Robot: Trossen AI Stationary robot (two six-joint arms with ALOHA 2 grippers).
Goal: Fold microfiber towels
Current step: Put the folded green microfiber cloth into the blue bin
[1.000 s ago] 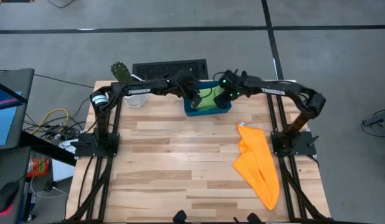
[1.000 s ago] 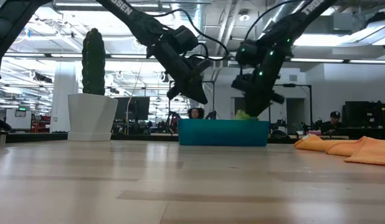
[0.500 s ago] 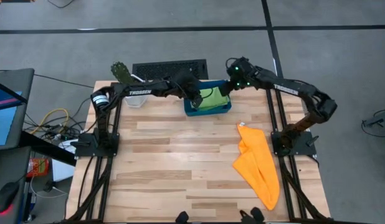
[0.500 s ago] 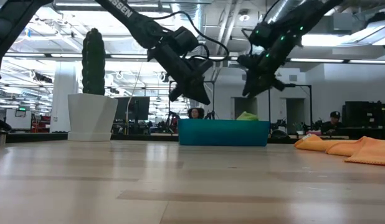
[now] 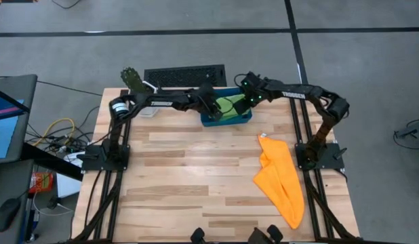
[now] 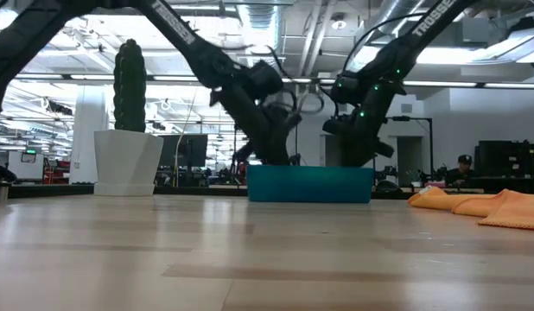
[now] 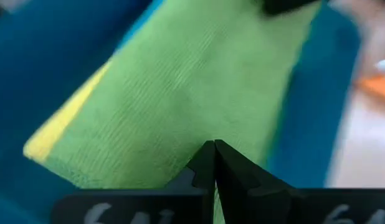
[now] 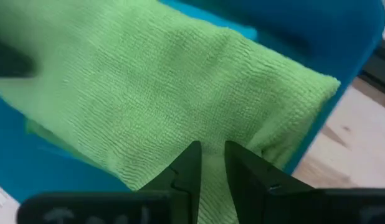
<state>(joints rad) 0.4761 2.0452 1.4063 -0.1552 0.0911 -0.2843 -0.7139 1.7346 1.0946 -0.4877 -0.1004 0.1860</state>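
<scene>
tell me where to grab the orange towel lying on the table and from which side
Grip the orange towel at its narrow upper corner, the end nearest the blue tray, coming straight down from above. It lies loosely bunched on the wood, and that corner ends in a small raised point the fingers could probably pinch. The right gripper, now over the tray, is on that side.

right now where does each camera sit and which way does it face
High view: above, looking straight down on the table; both arms meet over the blue tray.
Low view: at tabletop height, looking level at the tray and room; both arms descend.
Left wrist view: over the green towel; shut left tool.
Right wrist view: over the same towel; right tool, narrow gap.
Both wrist views share the green towel.
</scene>
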